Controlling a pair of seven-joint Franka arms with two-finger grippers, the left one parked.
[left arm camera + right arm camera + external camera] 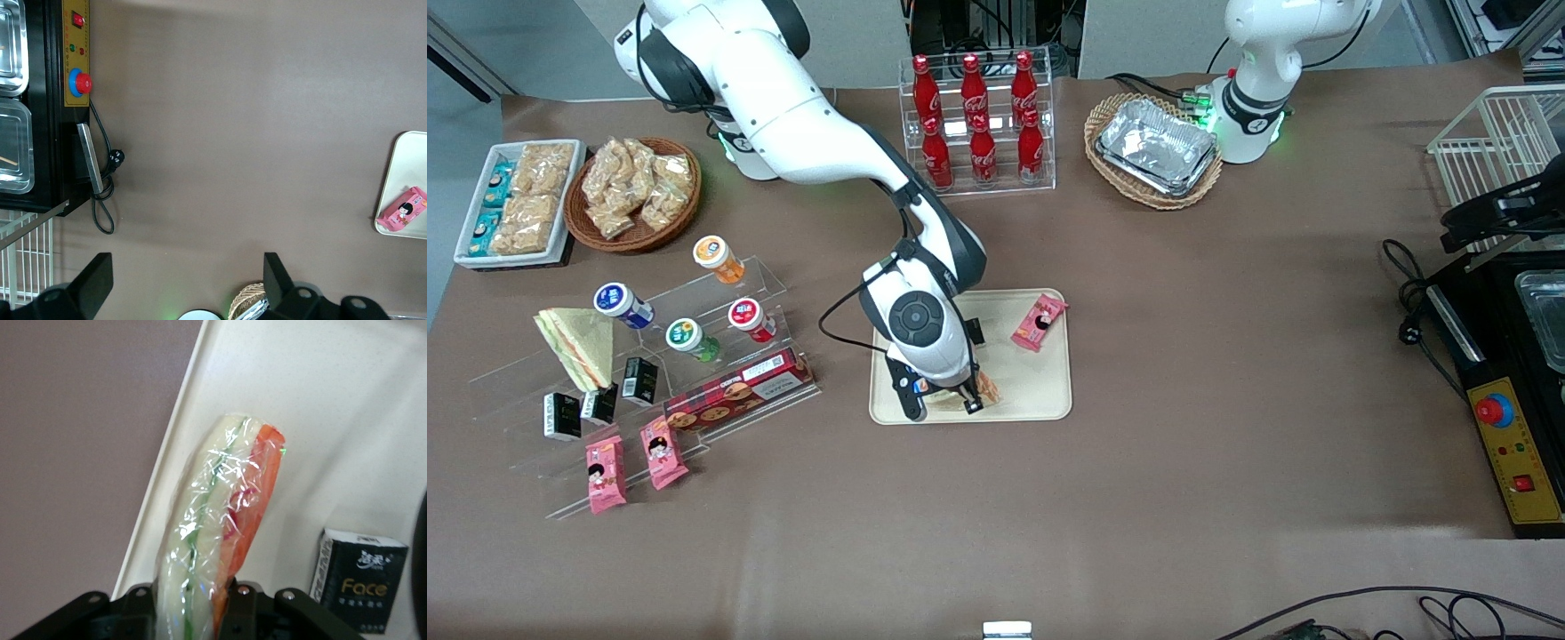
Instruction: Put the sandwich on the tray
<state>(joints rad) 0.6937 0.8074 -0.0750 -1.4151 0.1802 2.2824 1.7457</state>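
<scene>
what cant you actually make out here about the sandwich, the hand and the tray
- Front view: most of the sandwich is covered by the hand and wrist; whether it touches the tray cannot be told.
- Right wrist view: the sandwich's held end runs off the picture edge, so the grip point is cut off.
- Front view: the black box on the tray is mostly hidden by the arm.
- Left wrist view: only the tray's end with the pink snack pack shows.

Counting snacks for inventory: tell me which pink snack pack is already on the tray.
The pink snack pack lying on the tray, farther from the camera than the pincer gripping the sandwich. The other two sit by the acrylic stand.
</scene>
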